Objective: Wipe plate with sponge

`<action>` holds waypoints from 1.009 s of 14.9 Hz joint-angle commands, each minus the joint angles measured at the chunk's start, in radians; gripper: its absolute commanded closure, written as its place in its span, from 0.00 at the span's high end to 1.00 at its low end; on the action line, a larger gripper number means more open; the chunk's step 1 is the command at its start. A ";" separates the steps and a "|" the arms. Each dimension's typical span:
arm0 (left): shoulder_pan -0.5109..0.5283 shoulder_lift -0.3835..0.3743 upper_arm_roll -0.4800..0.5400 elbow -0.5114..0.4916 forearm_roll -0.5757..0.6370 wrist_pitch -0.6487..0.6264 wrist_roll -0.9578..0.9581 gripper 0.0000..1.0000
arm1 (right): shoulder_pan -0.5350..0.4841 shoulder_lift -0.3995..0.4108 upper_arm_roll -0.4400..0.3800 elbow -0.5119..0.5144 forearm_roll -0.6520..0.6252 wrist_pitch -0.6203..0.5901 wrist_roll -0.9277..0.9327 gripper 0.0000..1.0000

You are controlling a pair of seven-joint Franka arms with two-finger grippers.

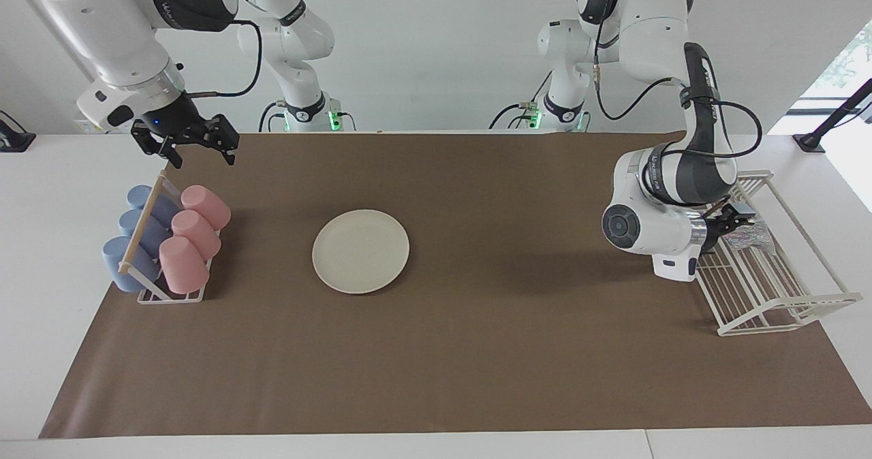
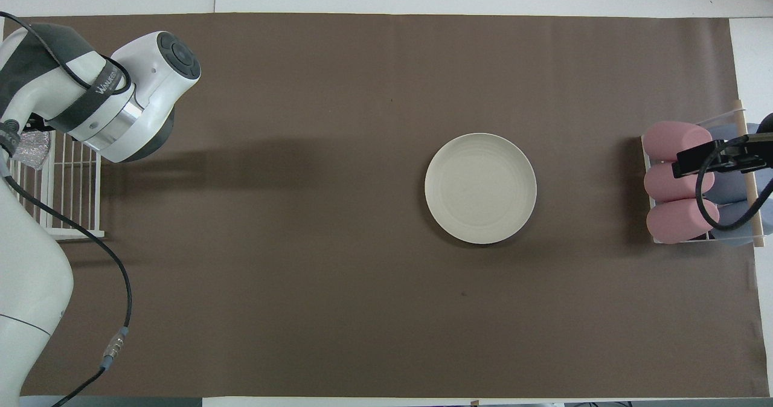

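The cream-white plate (image 1: 360, 251) (image 2: 480, 188) lies bare on the brown mat, near the middle of the table. The silvery speckled sponge (image 1: 749, 241) (image 2: 30, 150) rests in a white wire rack (image 1: 776, 302) at the left arm's end. My left gripper (image 1: 736, 220) is low over that rack, open, with its fingertips just beside the sponge. In the overhead view the left arm's wrist hides that gripper. My right gripper (image 1: 197, 142) (image 2: 715, 156) hangs open and holds nothing, raised over the cup rack at the right arm's end, where the arm waits.
A small rack (image 1: 170, 295) (image 2: 749, 183) holds three pink cups (image 1: 194, 231) (image 2: 676, 180) and three blue cups (image 1: 139, 238) lying on their sides. The brown mat (image 1: 477, 363) covers most of the white table.
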 commanded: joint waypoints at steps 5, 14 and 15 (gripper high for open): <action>0.076 -0.208 -0.003 0.028 -0.377 0.079 0.151 1.00 | 0.001 0.005 0.004 0.010 -0.005 0.008 0.018 1.00; 0.139 -0.508 0.006 0.034 -0.900 -0.052 0.366 1.00 | 0.003 0.005 0.004 0.010 -0.005 0.008 0.020 1.00; 0.139 -0.531 0.007 0.017 -0.918 -0.075 0.369 1.00 | 0.003 0.005 0.004 0.010 -0.005 0.010 0.020 1.00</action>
